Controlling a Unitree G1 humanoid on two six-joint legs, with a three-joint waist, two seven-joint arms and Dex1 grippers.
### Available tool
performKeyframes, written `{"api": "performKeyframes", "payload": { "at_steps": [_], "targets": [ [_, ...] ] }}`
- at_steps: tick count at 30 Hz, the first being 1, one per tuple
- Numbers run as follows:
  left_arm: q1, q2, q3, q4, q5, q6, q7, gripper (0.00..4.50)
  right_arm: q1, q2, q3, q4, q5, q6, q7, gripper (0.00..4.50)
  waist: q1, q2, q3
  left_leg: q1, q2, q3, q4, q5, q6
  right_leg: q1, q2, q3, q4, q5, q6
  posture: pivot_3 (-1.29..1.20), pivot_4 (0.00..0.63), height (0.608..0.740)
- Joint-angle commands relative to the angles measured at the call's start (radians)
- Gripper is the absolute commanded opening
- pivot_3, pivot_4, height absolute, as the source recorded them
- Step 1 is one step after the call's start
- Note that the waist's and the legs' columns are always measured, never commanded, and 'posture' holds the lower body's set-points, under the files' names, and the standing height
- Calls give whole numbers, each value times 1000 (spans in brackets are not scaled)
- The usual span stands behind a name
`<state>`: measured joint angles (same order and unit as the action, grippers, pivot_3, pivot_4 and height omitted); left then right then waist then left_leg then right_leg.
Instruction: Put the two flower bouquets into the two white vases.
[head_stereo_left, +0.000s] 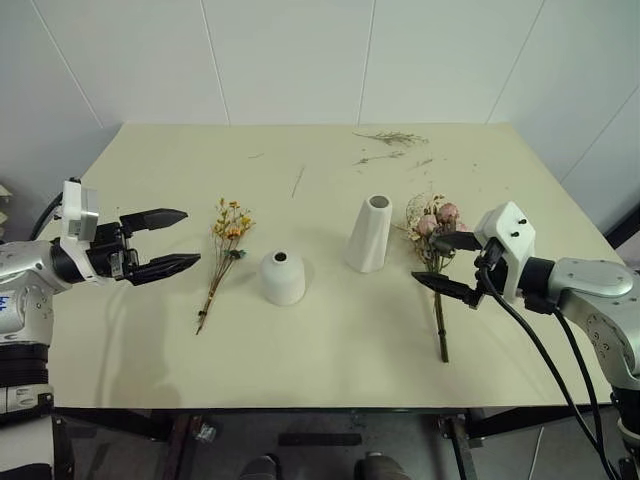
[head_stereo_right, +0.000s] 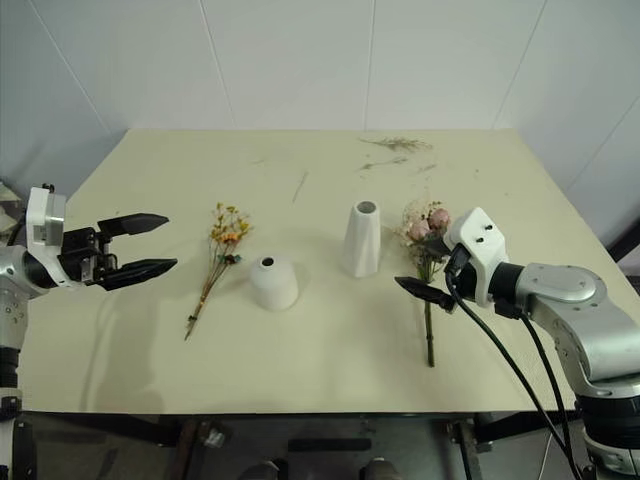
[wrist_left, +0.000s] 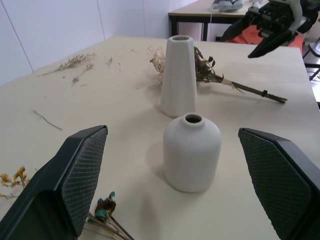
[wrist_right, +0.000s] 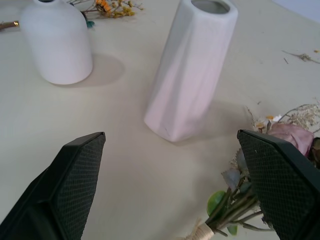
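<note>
The left gripper (head_stereo_left: 172, 242) hangs at nine o'clock over the table's left edge, fingers spread wide and empty, aimed across toward the middle. The right gripper (head_stereo_left: 447, 263) sits at about four o'clock, just as wide and holding nothing, its fingers poised directly above the stems of the rose bunch.

Going by size: the cream table (head_stereo_left: 330, 360) carries everything. On it, just right of centre, stands the tall vase (head_stereo_left: 369, 233), upright with its slanted mouth open. The rose bunch (head_stereo_left: 432, 232) lies flat immediately at the tall vase's three o'clock, blooms toward twelve, stems trailing toward six. The short vase (head_stereo_left: 282, 277) stands at the tall one's eight o'clock, a small gap between them. The yellow bunch (head_stereo_left: 227, 240) lies at the short vase's nine o'clock, heads toward twelve, thin stalks running to seven. Loose twigs (head_stereo_left: 392, 140) litter the far side near one o'clock.

Both bunches are on the table and both vases are unfilled, so this looks like the approach to a first pick. The next move probably calls for the right fingers to drop around the rose stems near the binding and close, then tip the bunch upright, stems down, over a vase mouth.
</note>
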<state>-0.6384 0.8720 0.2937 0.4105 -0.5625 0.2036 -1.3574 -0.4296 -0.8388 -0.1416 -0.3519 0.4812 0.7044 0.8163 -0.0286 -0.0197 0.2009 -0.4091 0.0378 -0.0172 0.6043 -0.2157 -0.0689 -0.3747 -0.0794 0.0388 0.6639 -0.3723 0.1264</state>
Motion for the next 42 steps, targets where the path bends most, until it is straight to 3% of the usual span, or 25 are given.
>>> {"api": "performKeyframes", "payload": {
  "at_steps": [1, 13, 21, 30, 41, 42],
  "targets": [
    [-36, -5, -2, 23, 12, -35, -18, 4500, 11, -3, -46, -37, 13, -7, -19, 4465, 0, 0, 0, 0, 0, 0, 0, 0, 0, 0, 0, 0, 0, 0, 0, 0, 150, 740],
    [-86, -57, -26, 84, 11, -55, -78, 4500, 74, -21, -94, -123, 55, 114, -97, 4465, -1, 0, 0, 0, 0, 1, 2, -1, 2, 0, 0, 1, 0, 1, 1, 0, 150, 740],
    [-63, -58, 5, 65, -19, -41, -116, 4500, 2, -25, -26, -85, 51, 482, -256, 4465, -2, 0, 0, 0, 0, 1, 3, -1, 2, 0, 0, 2, 0, 1, 0, 0, 150, 740],
    [-70, -50, 18, 55, -50, -7, -149, 4500, -102, 102, 47, -37, 29, 657, -391, 4465, -1, 0, 0, -1, 1, 1, 2, -1, 3, 0, 1, 2, 0, 1, 0, 0, 150, 740],
    [-18, -45, 41, -7, -55, 4, -126, 4500, -167, 210, 78, 117, -84, 637, -504, 4465, -6, 0, 0, -2, 0, 1, 2, -2, 3, -1, 1, 2, -1, 1, 0, 0, 150, 740],
    [-13, -44, 43, -14, -56, 7, -124, 4500, -173, 218, 74, 129, -93, 631, -511, 4065, -6, 0, 0, -2, 0, 1, 2, -2, 3, -1, 1, 2, -1, 1, 0, 0, 150, 740]
  ]
}}
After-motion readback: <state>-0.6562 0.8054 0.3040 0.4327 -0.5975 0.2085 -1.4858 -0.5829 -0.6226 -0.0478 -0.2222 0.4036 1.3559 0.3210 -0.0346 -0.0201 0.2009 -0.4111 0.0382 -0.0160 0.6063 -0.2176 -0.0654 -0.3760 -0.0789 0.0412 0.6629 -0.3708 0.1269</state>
